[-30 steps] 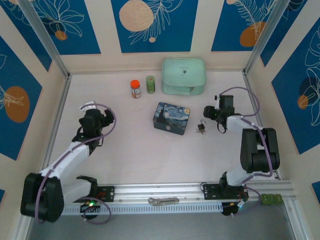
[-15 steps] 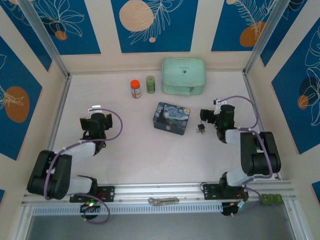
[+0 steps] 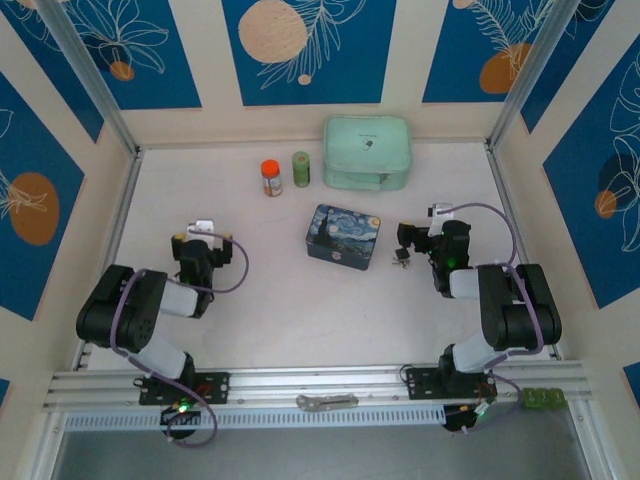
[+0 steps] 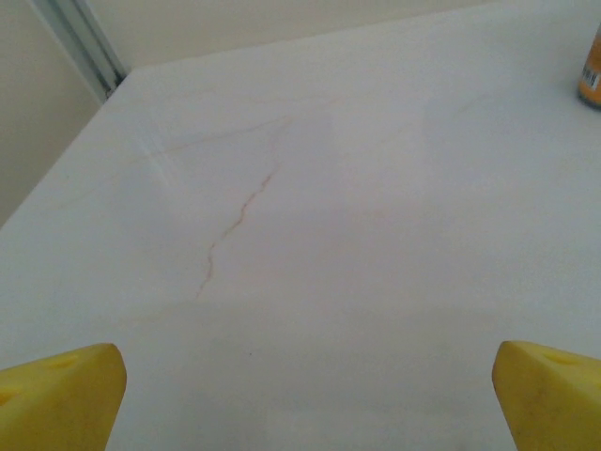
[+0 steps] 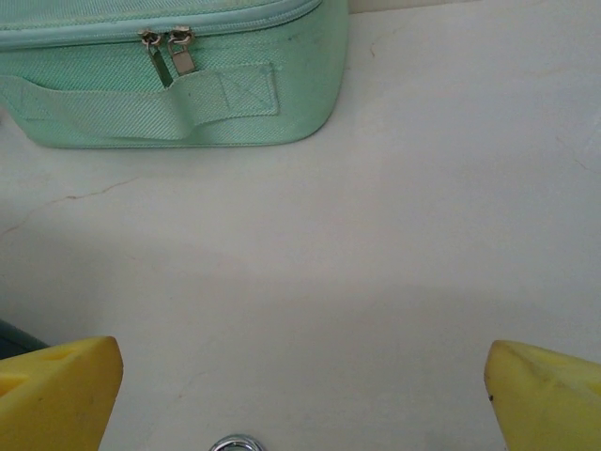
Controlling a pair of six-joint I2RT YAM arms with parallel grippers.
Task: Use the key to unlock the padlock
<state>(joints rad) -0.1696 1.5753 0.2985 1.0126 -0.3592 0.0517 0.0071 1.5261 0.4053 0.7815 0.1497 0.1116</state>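
Note:
The tiny padlock lies on the table just right of the blue painted tin. In the right wrist view its shiny shackle peeks in at the bottom edge, below the gap between the yellow fingertips. My right gripper hangs open right over the padlock, holding nothing. I can make out the key apart from the padlock. My left gripper is open over bare table on the left, far from the padlock, with its yellow fingertips wide apart.
A mint zip case stands at the back. An orange-capped bottle and a green container stand left of it. A silvery tool lies on the front rail. Walls enclose the table on three sides.
Both arms still reach out over the table. The right gripper is still over the padlock. The left gripper stays in about the same spot. The padlock has not moved.

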